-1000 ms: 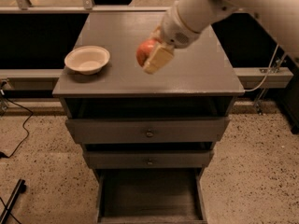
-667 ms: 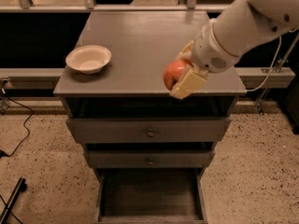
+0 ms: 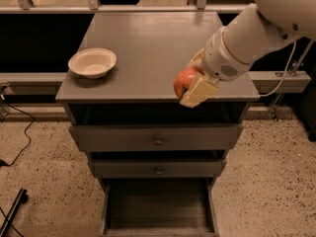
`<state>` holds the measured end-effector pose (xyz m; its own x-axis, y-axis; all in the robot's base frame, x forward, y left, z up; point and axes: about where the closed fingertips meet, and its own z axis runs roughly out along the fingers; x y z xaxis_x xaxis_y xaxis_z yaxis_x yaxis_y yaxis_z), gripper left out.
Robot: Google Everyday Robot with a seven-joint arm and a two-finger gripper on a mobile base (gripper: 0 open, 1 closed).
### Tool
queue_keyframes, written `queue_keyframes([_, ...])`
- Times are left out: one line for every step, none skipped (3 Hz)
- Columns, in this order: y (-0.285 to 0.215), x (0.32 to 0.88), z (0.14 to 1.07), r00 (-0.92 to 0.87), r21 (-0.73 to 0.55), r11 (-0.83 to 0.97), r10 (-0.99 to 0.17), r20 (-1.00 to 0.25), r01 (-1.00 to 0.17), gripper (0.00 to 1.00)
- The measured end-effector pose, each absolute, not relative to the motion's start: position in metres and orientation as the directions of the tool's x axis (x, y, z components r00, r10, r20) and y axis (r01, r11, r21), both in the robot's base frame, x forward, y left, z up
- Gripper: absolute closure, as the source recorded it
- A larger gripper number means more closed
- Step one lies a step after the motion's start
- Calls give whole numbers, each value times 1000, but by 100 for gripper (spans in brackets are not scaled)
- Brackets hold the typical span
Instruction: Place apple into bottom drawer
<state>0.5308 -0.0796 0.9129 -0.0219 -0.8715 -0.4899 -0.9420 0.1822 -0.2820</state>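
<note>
I see the gripper (image 3: pixel 191 83) over the front edge of the tabletop (image 3: pixel 143 43), right of the middle, its fingers clenched on the apple (image 3: pixel 181 81). The apple is firm, smooth and round. It can slip, so I judge a hold across its widest part is best. The bottom drawer (image 3: pixel 158 209) stands open below.

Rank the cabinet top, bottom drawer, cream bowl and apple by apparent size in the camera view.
1. cabinet top
2. bottom drawer, pulled open
3. cream bowl
4. apple, held in the gripper above the top's front right edge; it is probably nearer the camera than the bowl, yet looks smaller.
</note>
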Motion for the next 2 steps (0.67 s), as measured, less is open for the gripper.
queue_keyframes([-62, 496, 886, 66, -328, 137, -839, -539, -935, 100])
queue_keyframes([-98, 443, 833, 106, -357, 114, -834, -542, -927, 100])
